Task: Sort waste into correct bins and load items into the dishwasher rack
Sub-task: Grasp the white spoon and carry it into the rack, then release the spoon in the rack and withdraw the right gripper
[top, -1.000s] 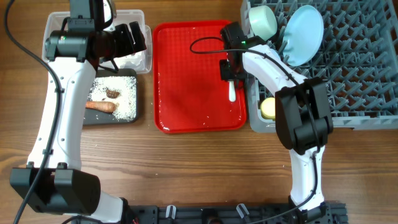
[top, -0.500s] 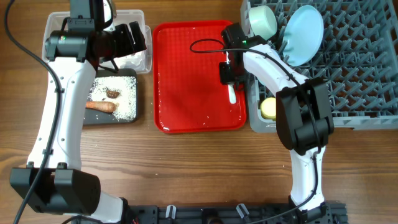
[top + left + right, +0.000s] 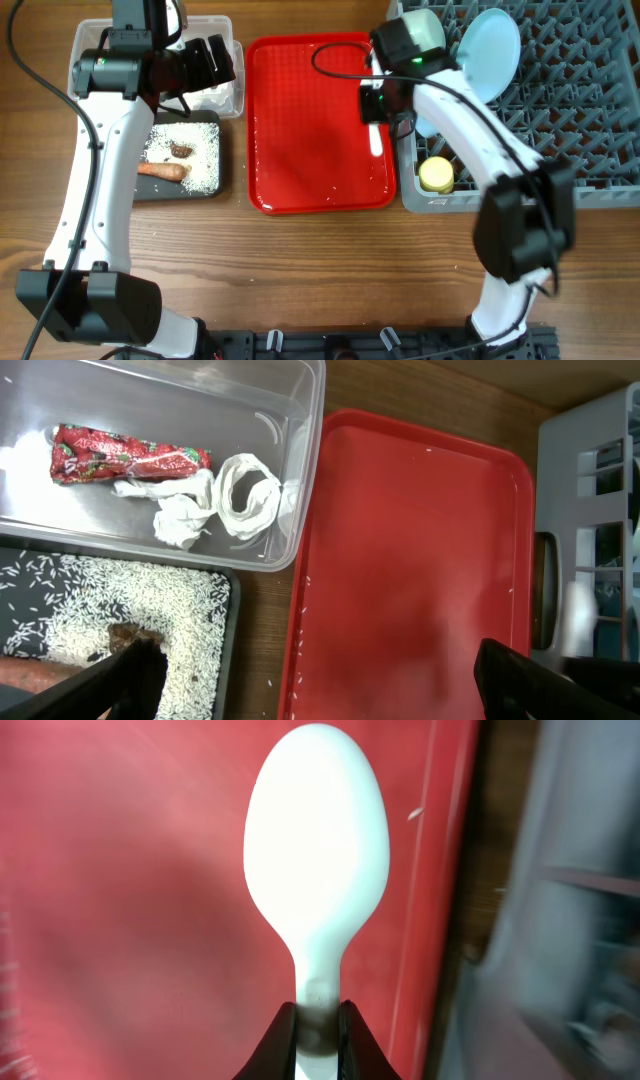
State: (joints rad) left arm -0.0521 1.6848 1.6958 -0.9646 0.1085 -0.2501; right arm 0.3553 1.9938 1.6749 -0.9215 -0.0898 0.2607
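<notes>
Wooden tabletop (image 3: 320,260), far edge right of centre: right gripper (image 3: 318,1020) clamps the white spoon (image 3: 316,850) by its handle, over the right rim of the red tray (image 3: 300,130), just beside the dishwasher rack (image 3: 590,110). Judged step: loading the spoon; next it must clear the rack wall and settle between pegs. Idle left gripper (image 3: 330,680) hangs spread and empty, far-left.

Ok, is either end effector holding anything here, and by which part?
The right end effector grips the white plastic spoon by its handle, just below the bowl, over the red tray. The left end effector is open and holds nothing.
</notes>
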